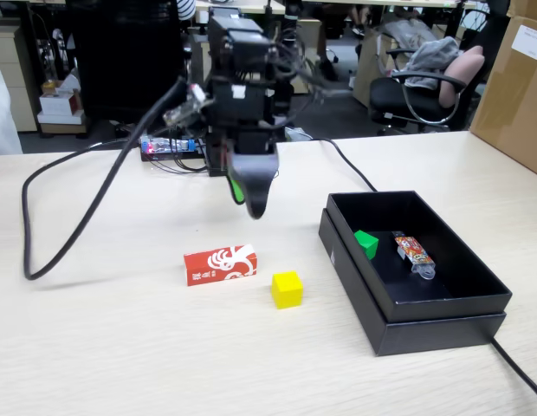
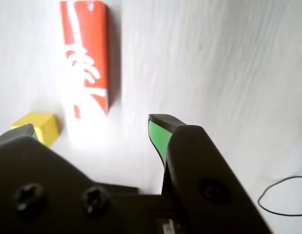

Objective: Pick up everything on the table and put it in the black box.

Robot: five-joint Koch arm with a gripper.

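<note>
my claw hangs wide open and empty above the counter. the red carton and yellow cube lie just beyond its tips toward the counter's near edge, the carton's long axis running straight away from the claw in the wrist view. the green cube already sits in the black box.

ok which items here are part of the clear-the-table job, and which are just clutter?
Job items:
- red carton, on the table
- yellow cube, on the table
- green cube, already in the black box
- orange packet, already in the black box
- claw, open, empty, above the table

Just lying about:
- black cable
- brown cardboard carton
</note>
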